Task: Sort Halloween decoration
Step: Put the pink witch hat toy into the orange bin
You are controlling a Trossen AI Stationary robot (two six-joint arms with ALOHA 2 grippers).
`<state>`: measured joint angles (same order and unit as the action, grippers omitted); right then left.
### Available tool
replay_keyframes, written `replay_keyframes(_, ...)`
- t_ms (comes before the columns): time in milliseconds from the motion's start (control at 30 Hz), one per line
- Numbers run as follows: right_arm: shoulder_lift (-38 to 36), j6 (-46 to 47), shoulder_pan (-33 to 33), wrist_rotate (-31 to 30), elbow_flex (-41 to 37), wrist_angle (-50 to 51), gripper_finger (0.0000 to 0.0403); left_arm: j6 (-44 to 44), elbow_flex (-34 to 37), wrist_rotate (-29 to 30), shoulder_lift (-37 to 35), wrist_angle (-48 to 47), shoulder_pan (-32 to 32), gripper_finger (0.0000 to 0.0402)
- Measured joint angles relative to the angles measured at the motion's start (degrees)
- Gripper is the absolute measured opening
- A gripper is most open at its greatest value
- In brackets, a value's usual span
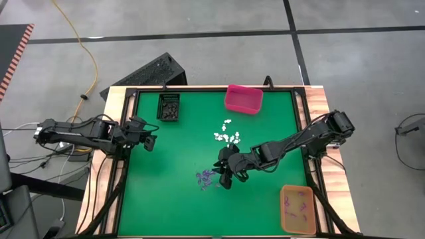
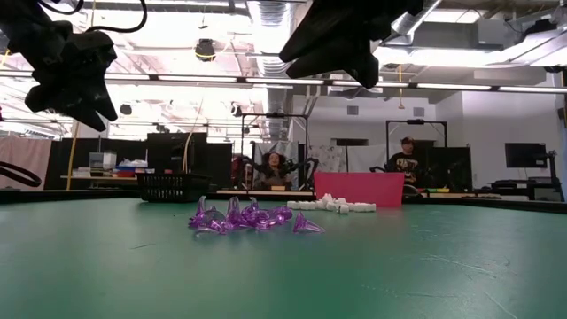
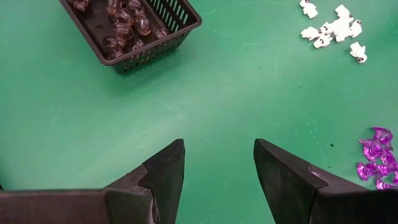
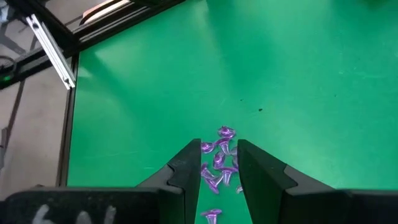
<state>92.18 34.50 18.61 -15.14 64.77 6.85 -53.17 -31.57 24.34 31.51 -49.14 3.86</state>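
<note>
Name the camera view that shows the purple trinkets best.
The low view: the purple trinkets stand side-on as distinct cone shapes. The high view shows a small cluster, the right wrist view shows them between the right gripper fingers, the left wrist view at its edge.

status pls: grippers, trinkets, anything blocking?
Right gripper open, above the tiny purple plastic trinkets, nothing held. Left gripper open, waiting at the table's left edge. Small white trinkets unsorted mid-table. Nothing blocking.
</note>
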Motion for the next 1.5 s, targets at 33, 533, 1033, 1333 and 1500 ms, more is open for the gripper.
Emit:
replay_keyframes(33,0.0,-0.79,0.0,0.0,0.0,0.0,0.0133,0.0,0.0,0.0,0.0,-0.01,0.0,0.0183)
replay_keyframes(533,5.46,-18.01,-2.01,5.23,2.09,8.35,0.0149,0.0,0.0,-0.01,-0.02,-0.1,0.02,0.0183)
replay_keyframes(1033,19.54,-15.01,3.27,9.35,11.13,15.24,0.0233,5.55,0.0,11.8,-0.02,1.04,-0.09,0.0183)
replay_keyframes(1333,19.76,-13.42,1.08,9.03,10.54,16.9,0.0221,3.39,0.0,14.94,0.41,2.27,-0.09,0.0183)
replay_keyframes(1500,19.74,-16.5,1.27,8.17,10.56,16.72,0.0212,1.51,0.0,16.97,0.85,3.12,-0.09,0.0183)
